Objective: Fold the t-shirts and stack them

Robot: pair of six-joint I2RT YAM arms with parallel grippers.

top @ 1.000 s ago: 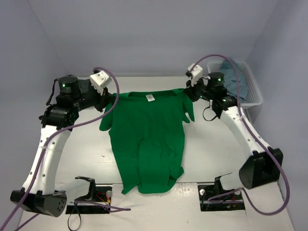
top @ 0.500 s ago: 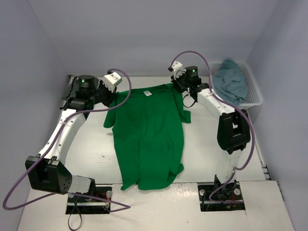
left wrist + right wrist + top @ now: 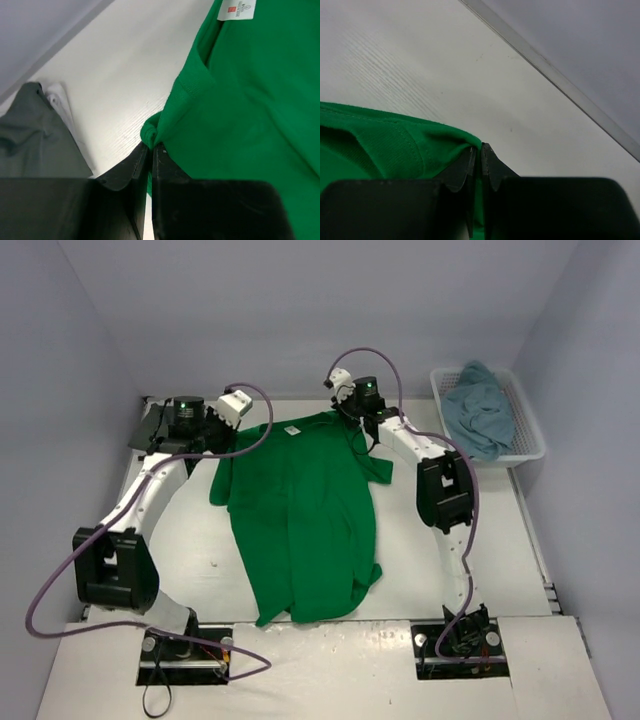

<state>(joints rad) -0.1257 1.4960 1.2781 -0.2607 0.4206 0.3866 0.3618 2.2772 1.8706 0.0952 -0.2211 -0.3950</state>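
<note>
My left end effector and right end effector each pinched a shoulder of the green t-shirt lying on the bench, so I judged spreading nearly done and a release-and-fold due next.

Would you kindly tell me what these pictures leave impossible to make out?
1. Print on the label of the shirt: too small from above, cut off by the top edge in the left wrist view.
2. The grey cloth: left wrist view, cut off by the left edge and the body of the left gripper; its kind is unclear.
3. What the basket holds: top view, bunched blue cloth; number of pieces unclear.
4. Tips of the right gripper, from above: hidden under its wrist.
</note>
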